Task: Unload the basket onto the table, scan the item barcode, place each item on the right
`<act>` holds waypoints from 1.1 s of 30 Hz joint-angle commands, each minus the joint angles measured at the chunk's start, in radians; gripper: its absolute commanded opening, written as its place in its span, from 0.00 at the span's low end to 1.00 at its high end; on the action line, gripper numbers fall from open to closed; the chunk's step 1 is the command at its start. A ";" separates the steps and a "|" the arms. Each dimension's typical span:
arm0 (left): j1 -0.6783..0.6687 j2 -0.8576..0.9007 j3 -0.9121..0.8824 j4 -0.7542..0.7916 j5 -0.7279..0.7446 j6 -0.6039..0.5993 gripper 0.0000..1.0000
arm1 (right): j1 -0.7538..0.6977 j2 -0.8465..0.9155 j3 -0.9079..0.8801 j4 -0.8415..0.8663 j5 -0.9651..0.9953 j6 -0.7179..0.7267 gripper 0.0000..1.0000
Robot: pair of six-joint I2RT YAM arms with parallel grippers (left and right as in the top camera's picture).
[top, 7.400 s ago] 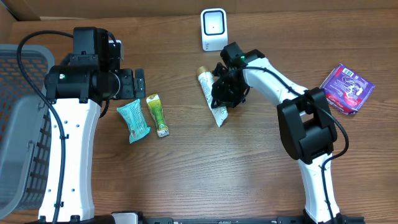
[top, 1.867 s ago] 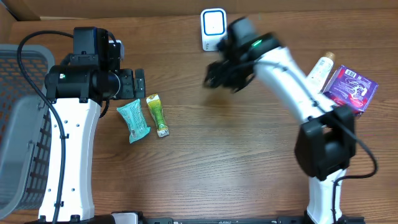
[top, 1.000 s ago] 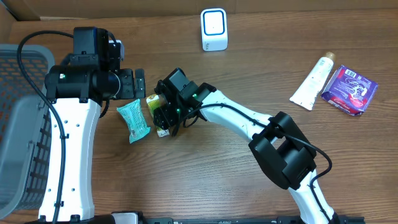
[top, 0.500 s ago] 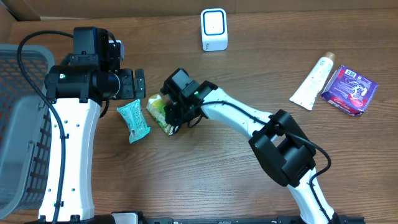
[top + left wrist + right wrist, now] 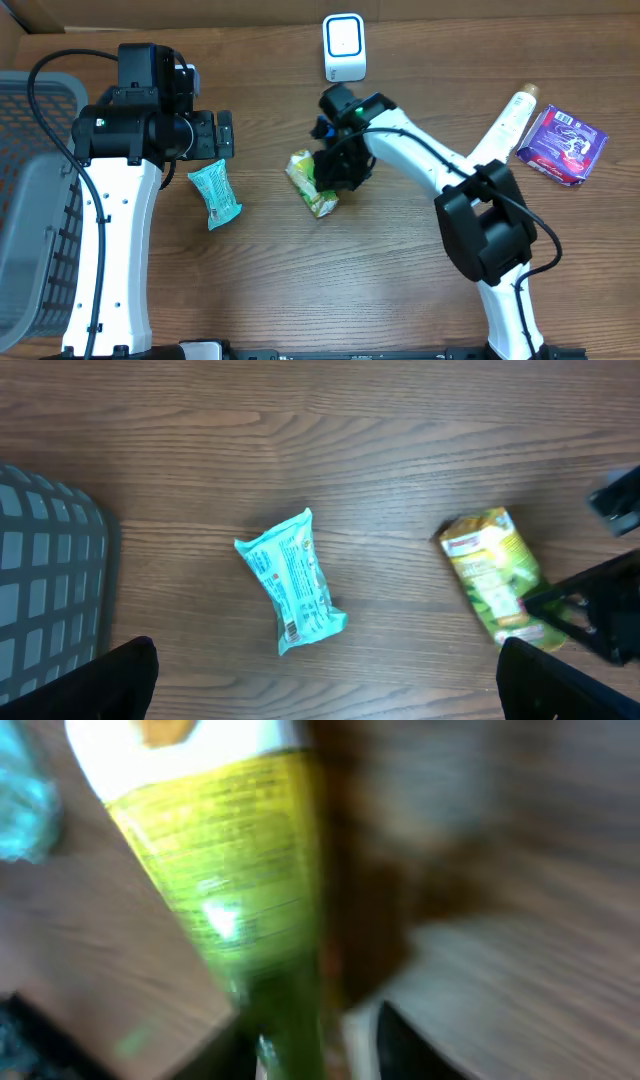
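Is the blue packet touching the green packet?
Apart. The left wrist view shows a plain gap between the blue packet and the green packet.

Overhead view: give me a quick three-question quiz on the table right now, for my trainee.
1. True or false: the green pouch lies inside the basket.
2. Which gripper grips the green pouch? A) left gripper B) right gripper C) neither
3. Fill in: the white tube lies beside the ___ packet.
Key: 1 false; 2 B; 3 purple, the purple packet.
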 commanded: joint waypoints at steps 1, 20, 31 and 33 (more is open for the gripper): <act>0.000 0.005 0.012 0.000 0.008 0.002 0.99 | -0.035 -0.036 0.013 -0.006 0.205 -0.039 0.48; 0.000 0.005 0.012 0.000 0.008 0.002 1.00 | 0.153 -0.023 0.161 -0.092 0.512 -0.237 0.84; 0.000 0.005 0.012 0.000 0.008 0.002 1.00 | 0.126 0.042 0.124 0.027 0.507 -0.272 0.93; 0.000 0.005 0.012 0.000 0.008 0.002 1.00 | 0.106 0.052 0.122 0.031 0.477 -0.273 0.94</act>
